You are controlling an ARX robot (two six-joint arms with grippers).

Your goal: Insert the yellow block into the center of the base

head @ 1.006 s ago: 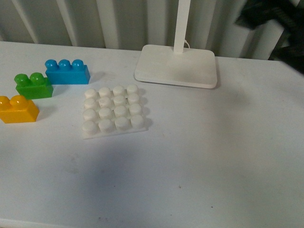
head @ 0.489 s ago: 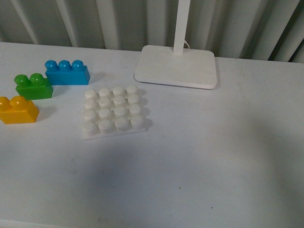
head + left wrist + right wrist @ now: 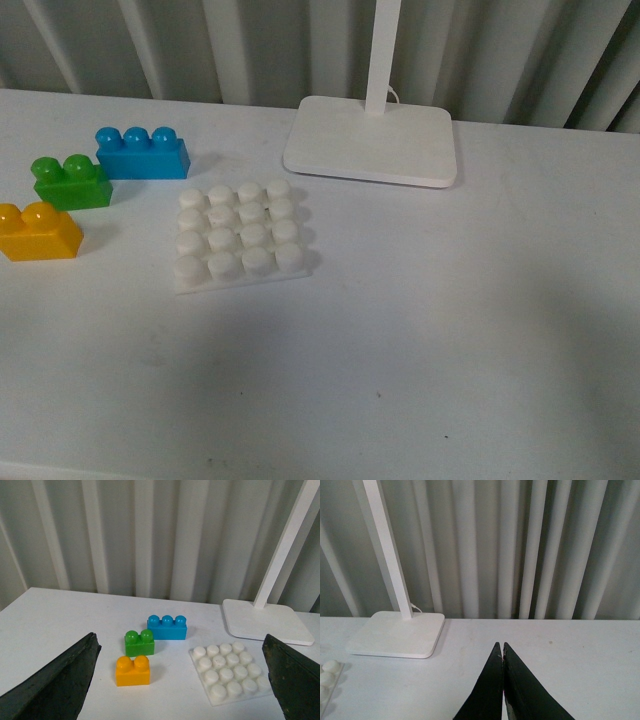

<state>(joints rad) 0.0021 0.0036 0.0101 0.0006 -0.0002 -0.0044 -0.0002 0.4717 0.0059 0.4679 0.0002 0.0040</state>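
At the left edge of the desk [image 3: 450, 330], the yellow block [image 3: 38, 232] sits upright with its two studs up. It is nearest the robot in a row with the green brick [image 3: 70, 182] and the blue brick [image 3: 142, 152]. The base [image 3: 240, 236] lies flat well to its right, with all sixteen studs bare, and the lamp foot [image 3: 370, 140] stands beyond it.

Neither arm shows in the front view. In the left wrist view the left fingers [image 3: 60, 685] are spread wide and hold nothing, with the yellow block [image 3: 133, 671] lying between and ahead of them. The right fingers [image 3: 490, 690] are pressed together, pointing toward the far curtain, away from the bricks.

The task looks to be at its start: the approach for the pick, with nothing grasped. The next move probably calls for the left arm to descend over the yellow block and straddle its long sides without nudging the green brick just behind. It would then close, lift and carry the block to the base's four middle studs.
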